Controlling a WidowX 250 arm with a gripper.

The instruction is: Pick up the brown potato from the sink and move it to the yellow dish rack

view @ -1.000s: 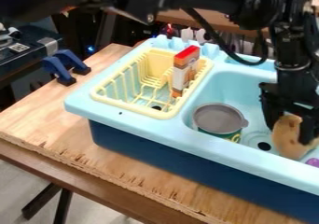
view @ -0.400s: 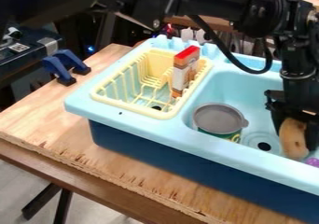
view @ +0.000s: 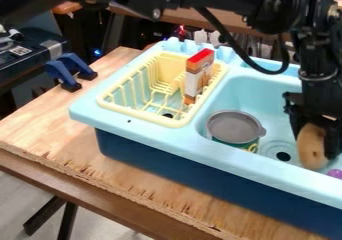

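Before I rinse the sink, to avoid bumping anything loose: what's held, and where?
The gripper holds the tan oblong object by its upper part.

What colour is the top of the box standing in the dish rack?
Red; the camera view shows the box's top best, above the yellow rack.

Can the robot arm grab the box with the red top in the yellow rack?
Probably not right now. The box sticks up from the dish rack with nothing over it, but the tool seems busy holding a brown, potato-like thing.
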